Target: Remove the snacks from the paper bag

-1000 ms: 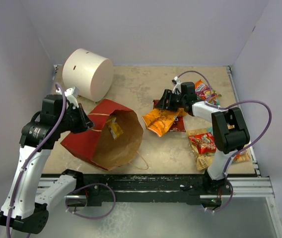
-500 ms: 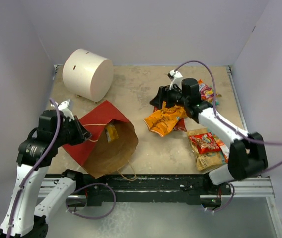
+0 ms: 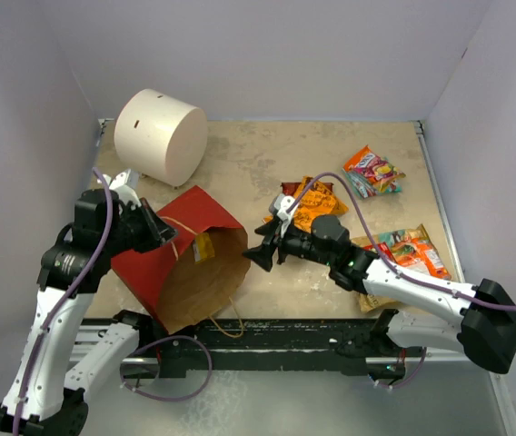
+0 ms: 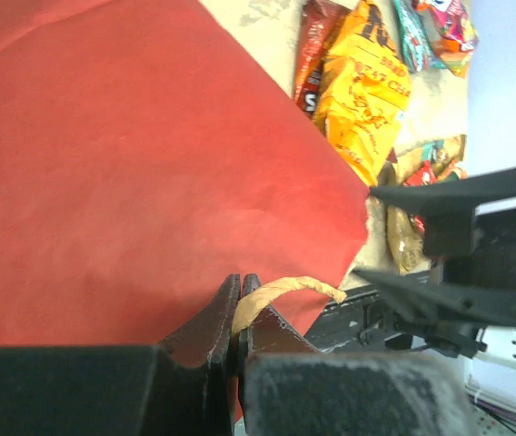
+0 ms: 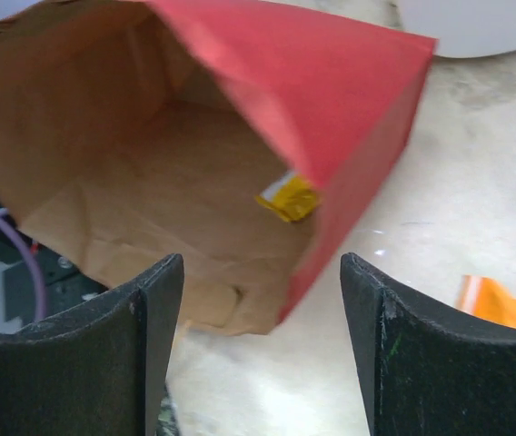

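Your left gripper [image 3: 167, 233] pinches the string handle [image 4: 281, 285] of the paper bag [image 3: 144, 263], which lies at the near left. Your right gripper [image 3: 262, 252] is spread before its mouth. A yellow packet [image 5: 287, 197] lies inside.

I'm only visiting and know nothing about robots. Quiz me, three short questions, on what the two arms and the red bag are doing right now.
1. True or false: the left gripper is shut on the string handle of the paper bag.
2. How many packets show inside the bag? A none; B one; C three.
3. Fill in: the right gripper, facing the bag's mouth, is ____.
Key: 1 true. 2 B, one yellow packet. 3 open.
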Controlling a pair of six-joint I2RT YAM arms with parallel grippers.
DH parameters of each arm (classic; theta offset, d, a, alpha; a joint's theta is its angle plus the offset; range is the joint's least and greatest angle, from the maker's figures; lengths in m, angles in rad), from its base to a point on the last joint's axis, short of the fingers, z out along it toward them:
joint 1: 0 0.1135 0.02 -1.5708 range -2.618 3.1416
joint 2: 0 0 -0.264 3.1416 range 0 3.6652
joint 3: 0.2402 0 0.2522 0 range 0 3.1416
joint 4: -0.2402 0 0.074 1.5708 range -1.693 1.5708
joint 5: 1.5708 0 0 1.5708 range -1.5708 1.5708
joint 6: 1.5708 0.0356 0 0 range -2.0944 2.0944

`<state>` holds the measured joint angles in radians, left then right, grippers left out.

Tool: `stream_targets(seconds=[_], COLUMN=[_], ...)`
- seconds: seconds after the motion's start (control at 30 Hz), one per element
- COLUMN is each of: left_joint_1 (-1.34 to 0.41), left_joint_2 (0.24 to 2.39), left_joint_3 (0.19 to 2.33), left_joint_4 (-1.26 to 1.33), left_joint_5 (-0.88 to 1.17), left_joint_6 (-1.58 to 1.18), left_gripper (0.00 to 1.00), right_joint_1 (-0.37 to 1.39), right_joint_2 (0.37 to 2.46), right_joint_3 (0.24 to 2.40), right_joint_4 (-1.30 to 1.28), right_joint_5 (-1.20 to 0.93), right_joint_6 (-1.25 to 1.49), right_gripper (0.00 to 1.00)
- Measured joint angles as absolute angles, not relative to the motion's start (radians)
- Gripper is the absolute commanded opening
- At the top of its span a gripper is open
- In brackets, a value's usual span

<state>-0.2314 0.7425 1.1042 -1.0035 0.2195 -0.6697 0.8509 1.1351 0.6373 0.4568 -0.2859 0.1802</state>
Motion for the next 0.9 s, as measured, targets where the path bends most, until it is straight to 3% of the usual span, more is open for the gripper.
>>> stream_targets(seconds=[0.27,0.47,0.9], left_joint_1=[-0.231,-0.231,-0.231], left_joint_2=[0.88,0.884,0.884], left_joint_3=[1.196,1.23,1.265], left_joint_4=[-0.896,-0.862,-0.889], left_joint_5=[0.361,0.435,0.484], left_joint_6=[-0.607,-0.569,-0.506], left_gripper=[0.0,0.0,0.0], right_joint_1=[1.113,1.213,1.216], right_joint_2=[1.114,1.166,1.842], right_joint_3=[0.528,0.517,0.767], right_joint_4=[0.59,0.646,0.991], right_joint_5=[-0.045,0.149,0.459], right_joint_6=[0.258,0.257,-0.032], right_gripper=[0.72,0.75,0.83])
